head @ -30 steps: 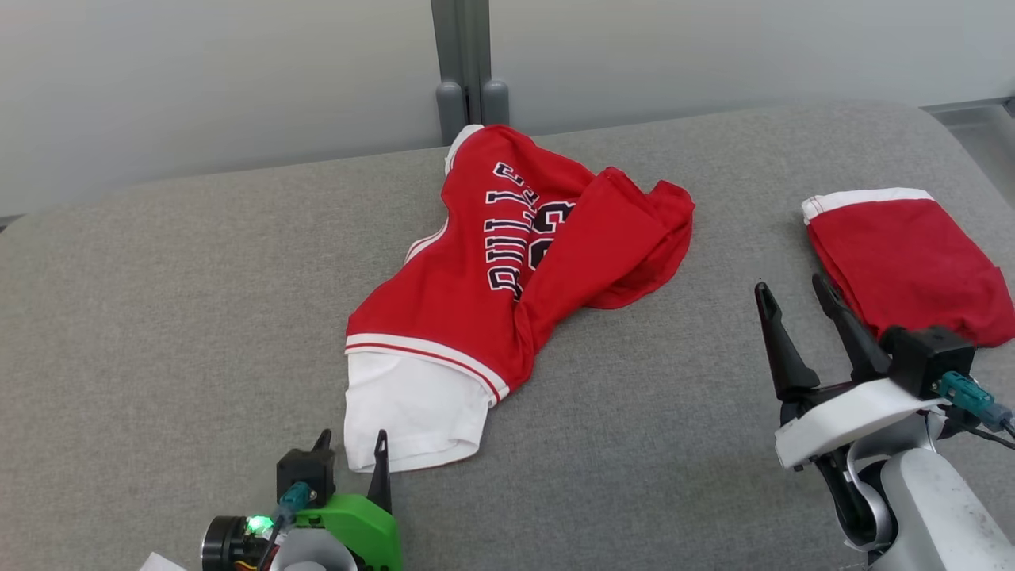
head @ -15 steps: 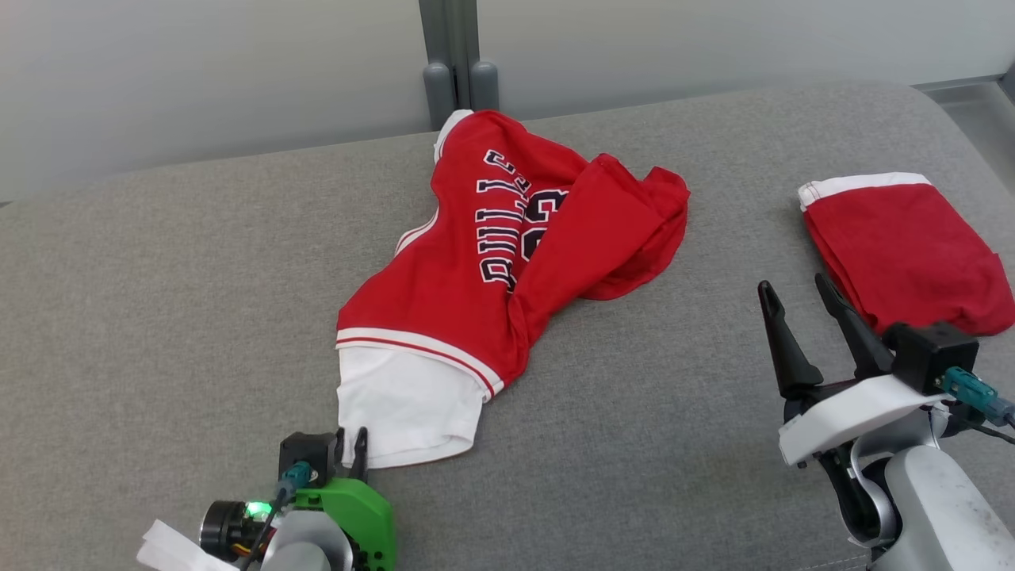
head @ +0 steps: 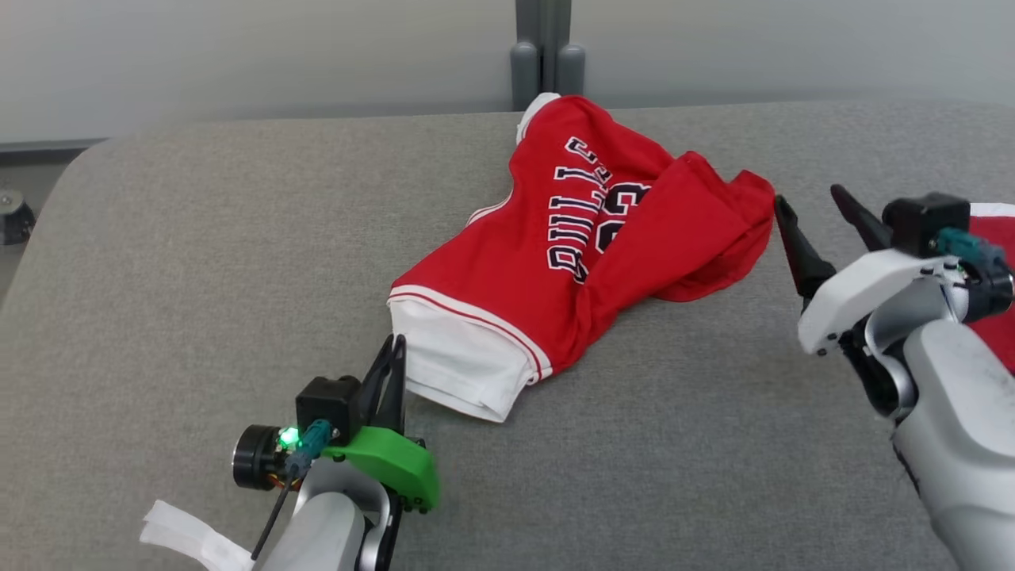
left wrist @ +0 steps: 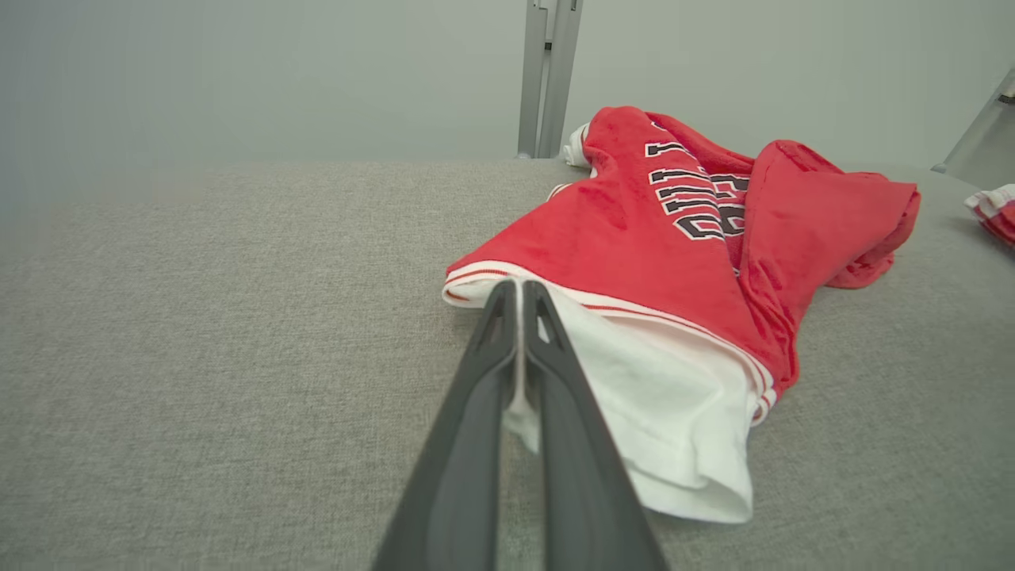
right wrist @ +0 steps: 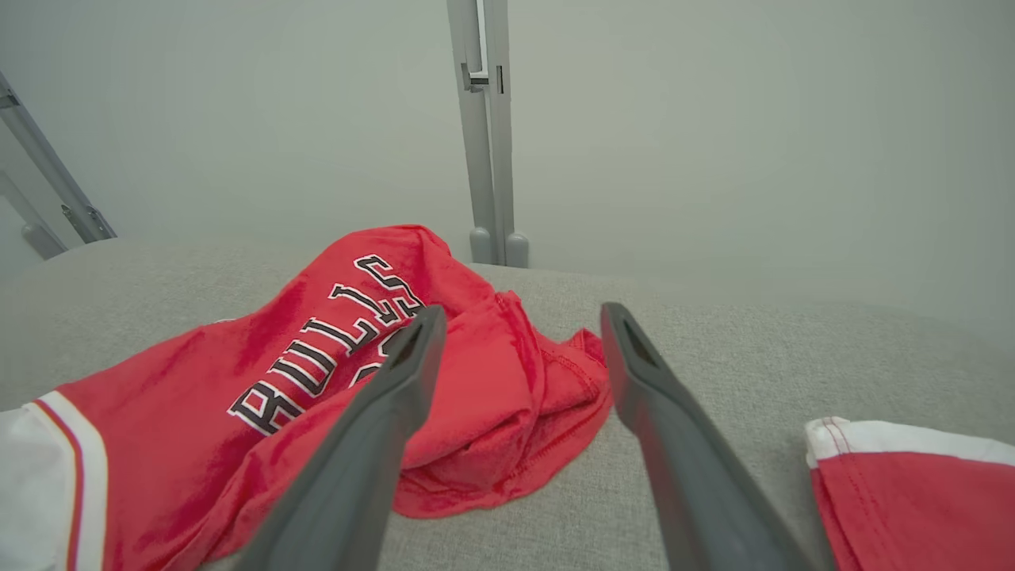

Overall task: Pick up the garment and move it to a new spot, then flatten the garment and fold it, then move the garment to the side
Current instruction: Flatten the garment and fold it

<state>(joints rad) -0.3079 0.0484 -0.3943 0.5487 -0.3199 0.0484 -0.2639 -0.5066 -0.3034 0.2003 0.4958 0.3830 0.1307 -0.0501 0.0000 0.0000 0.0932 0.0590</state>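
Red basketball jersey (head: 555, 262) pinched at its white layer

Crumpled, with black lettering and a white layer showing under its striped hem, the jersey lies from mid-table to the far edge of the grey fabric-covered table (head: 198, 238). The left end effector (head: 394, 349) is pressed together on the white layer's near edge. The right end effector (head: 809, 198), fingers spread, is just beside the jersey's right-hand folds. A folded red cloth with a white band (right wrist: 912, 492) sits at the right edge.

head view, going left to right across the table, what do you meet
left gripper, jaws shut on the jersey's white hem → jersey → right gripper, jaws open → folded red garment at the right edge
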